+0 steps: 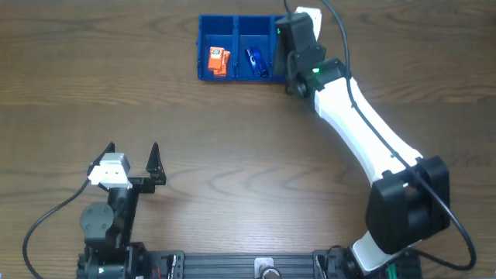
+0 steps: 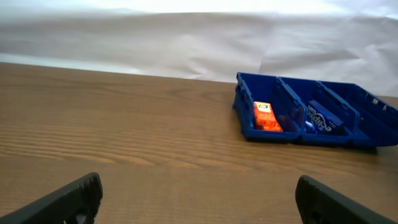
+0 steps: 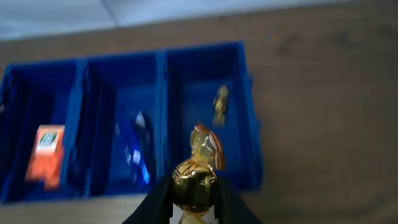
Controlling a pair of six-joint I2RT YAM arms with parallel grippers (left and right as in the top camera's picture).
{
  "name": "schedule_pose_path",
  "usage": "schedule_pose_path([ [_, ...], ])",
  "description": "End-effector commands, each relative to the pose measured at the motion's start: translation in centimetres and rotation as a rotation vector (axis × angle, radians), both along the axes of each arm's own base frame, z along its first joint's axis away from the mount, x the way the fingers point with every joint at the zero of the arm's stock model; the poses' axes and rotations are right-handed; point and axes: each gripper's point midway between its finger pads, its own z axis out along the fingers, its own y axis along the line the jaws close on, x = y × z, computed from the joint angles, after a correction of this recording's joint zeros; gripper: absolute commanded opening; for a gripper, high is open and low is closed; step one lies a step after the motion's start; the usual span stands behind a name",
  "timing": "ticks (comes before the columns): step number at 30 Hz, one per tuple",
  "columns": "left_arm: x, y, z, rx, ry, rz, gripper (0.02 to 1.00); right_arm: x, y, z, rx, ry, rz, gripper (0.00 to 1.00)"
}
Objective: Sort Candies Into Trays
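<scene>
Fingers (image 3: 153, 208) of the right gripper (image 3: 194, 202) are clamped on the gold candy (image 3: 194, 180), a round foil ball w/ a twist of wrapper poking up beyond it. It's held above the blue tray (image 3: 252, 112), far side of the table (image 1: 232, 155), right of centre. From the wrist cam the ball sits about over the near wall of the right compartment (image 3: 199, 93), where a second gold candy (image 3: 220, 104) lies, so that's prob. the target. Here's the worry: it's round and slick, and a drop from this height, this close to the near wall, could clip the rim and roll out onto the table. The divider's just beside it too. A bad bounce could hop it left into the middle compartment w/ the blue candy (image 3: 135, 152), and that's a wrong sort. The wrapper twist might also catch on a finger as they part and flick it off line. Orange candy (image 3: 45, 149) in the left compartment is well apart, no issue. The left gripper (image 1: 132, 149) is at near left w/ fingers spread wide and empty, well apart from the tray, so no clash risk there.
</scene>
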Motion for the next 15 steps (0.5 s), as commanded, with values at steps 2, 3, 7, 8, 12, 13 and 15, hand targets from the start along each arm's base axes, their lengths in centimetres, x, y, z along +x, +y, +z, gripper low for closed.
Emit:
schedule_pose_path([
  [2,-0.1,-0.4,-1.6,0.004,0.046,-0.023,0.998,1.1,-0.9,-0.2,-0.076,-0.03,0.007,0.117],
  [3,-0.1,-0.4,-1.6,0.004,0.046,-0.023,0.998,1.2,-0.9,-0.3,-0.075,-0.03,0.008,0.117],
  [7,-0.1,-0.4,-1.6,0.004,0.046,-0.023,0.996,1.3,-0.9,-0.7,-0.077,-0.025,0.008,0.123],
  [8,-0.1,-0.4,-1.6,0.004,0.046,-0.023,0.998,1.5,-0.8,-1.0,-0.078,-0.024,0.008,0.126],
  [12,-0.1,-0.4,-1.6,0.004,0.046,-0.023,0.998,2.0,-0.6,-2.4,-0.082,-0.012,0.008,0.13],
  [13,-0.1,-0.4,-1.6,0.004,0.046,-0.023,0.996,2.0,-0.6,-2.6,-0.084,-0.009,0.008,0.13],
  [15,-0.1,-0.4,-1.6,0.004,0.046,-0.023,0.996,2.0,-0.7,-2.8,-0.088,-0.005,0.005,0.13],
])
